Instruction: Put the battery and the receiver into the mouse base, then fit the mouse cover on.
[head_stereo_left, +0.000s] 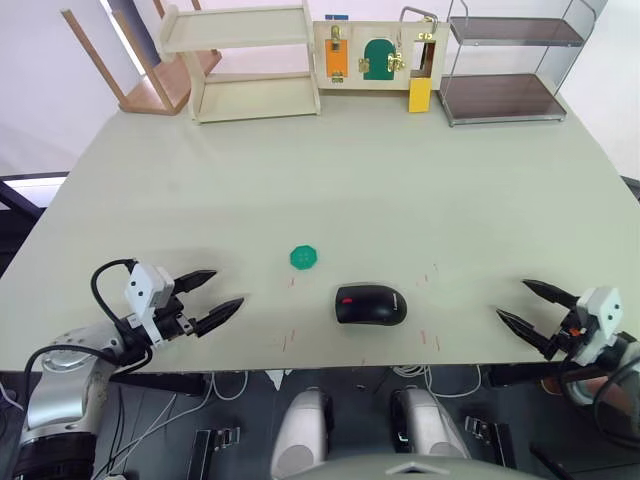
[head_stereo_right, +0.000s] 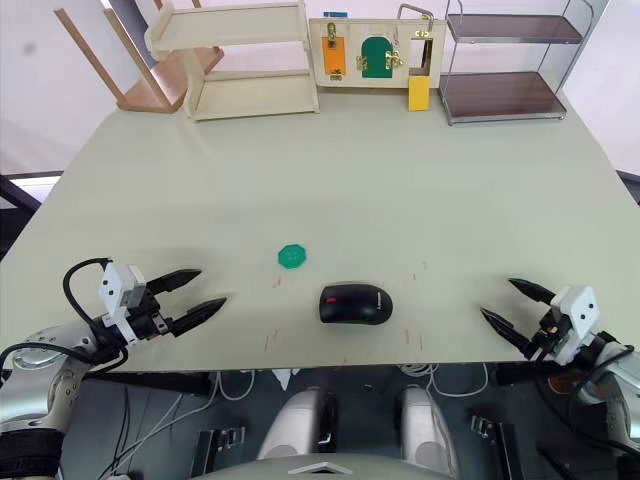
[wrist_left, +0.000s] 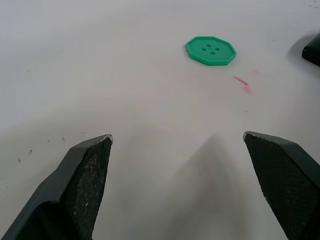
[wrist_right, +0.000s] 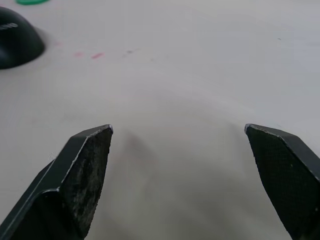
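A black mouse (head_stereo_left: 370, 303) rests near the table's front edge, midway between my arms. Its glossy mouse cover (head_stereo_left: 380, 300) sits on top of the mouse base, and a red wheel (head_stereo_left: 346, 299) shows at its left end. The battery and the receiver are hidden. My left gripper (head_stereo_left: 228, 287) hovers open and empty over the table, left of the mouse. My right gripper (head_stereo_left: 512, 298) is open and empty to the right of the mouse. An edge of the mouse (wrist_right: 15, 40) shows beyond the right gripper's fingers.
A green button (head_stereo_left: 303, 257) lies just behind and left of the mouse. Along the far edge stand a wooden shelf (head_stereo_left: 250, 60), a latch board (head_stereo_left: 375, 55) and a metal rack (head_stereo_left: 505, 65). Faint red marks dot the tabletop near the mouse.
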